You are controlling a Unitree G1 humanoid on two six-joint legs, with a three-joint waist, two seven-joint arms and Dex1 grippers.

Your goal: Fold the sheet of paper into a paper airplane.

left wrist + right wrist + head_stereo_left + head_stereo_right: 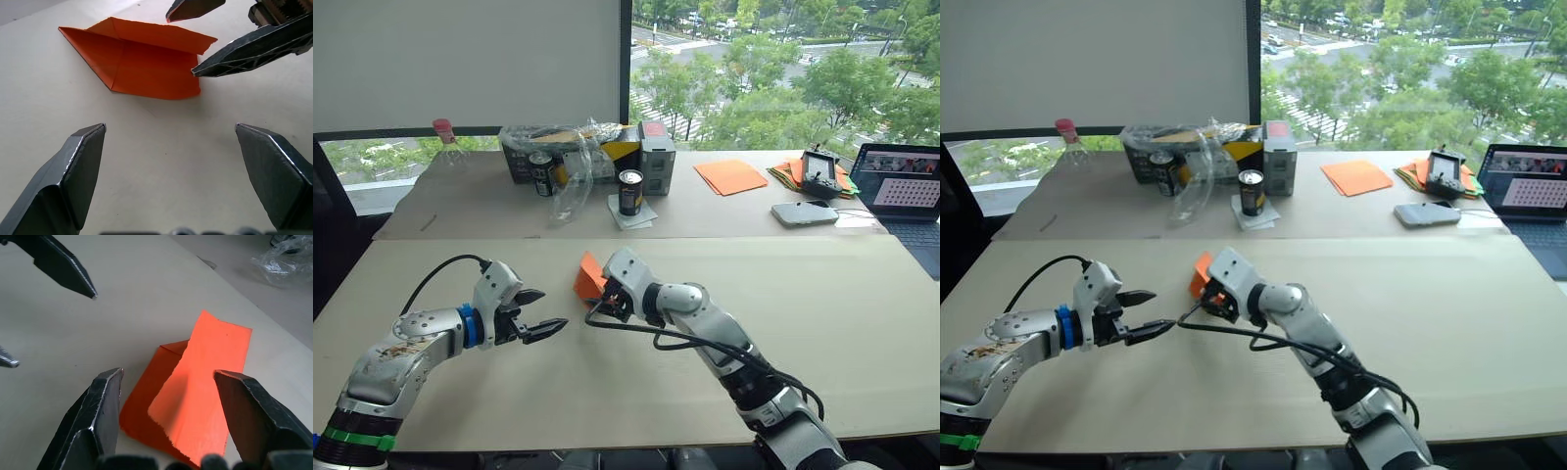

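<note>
Head views: part-folded bright orange creased sheet of paper (588, 278) mid-counter, toward far edge; right claw (611, 298) just beside it, left claw (544, 313) near.
L wrist: left fingers (80, 161) apart, empty.
R wrist: right fingers (100, 406) apart over raised flap. Mid-fold; next likely press flap flat.

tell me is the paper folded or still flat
Folded: the paper lies on the table with a pointed end, visible creases, and one flap lifted.

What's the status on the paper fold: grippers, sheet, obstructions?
Left gripper open, empty, short of the sheet. Right gripper open, over the sheet of paper. Sheet partly folded, one flap raised, lying on table. Nothing in the way.
</note>
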